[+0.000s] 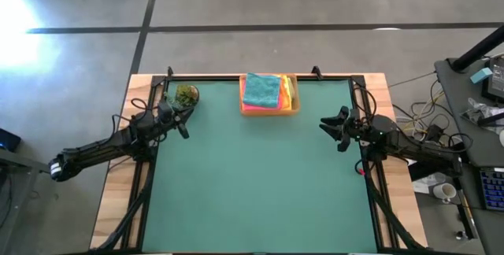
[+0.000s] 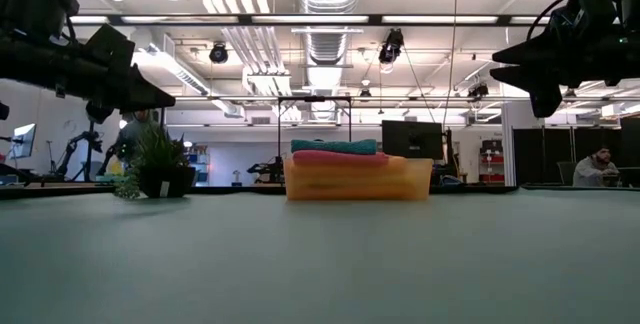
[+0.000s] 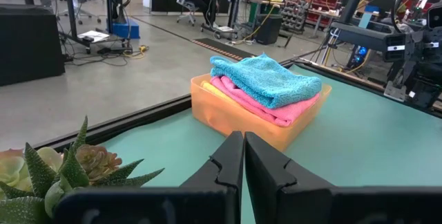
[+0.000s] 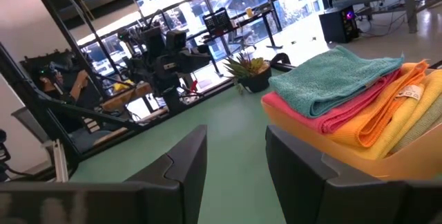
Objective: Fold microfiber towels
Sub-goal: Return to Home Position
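Observation:
The microfiber towels (image 1: 264, 91) lie folded in a stack inside a shallow orange tray (image 1: 295, 105) at the table's far edge, teal (image 3: 266, 79) on top, pink (image 3: 255, 105) under it, orange and yellow (image 4: 387, 124) below. My left gripper (image 1: 183, 127) hovers shut over the table's left edge, near the plant, clear of the towels. My right gripper (image 1: 332, 129) hovers open over the right edge, nothing between its fingers.
A small green plant (image 1: 187, 95) in a dark pot stands at the far left corner, close to my left gripper. The green mat (image 1: 260, 184) stretches bare between the arms and toward the near edge. A black frame rail (image 1: 213, 77) runs along the far edge.

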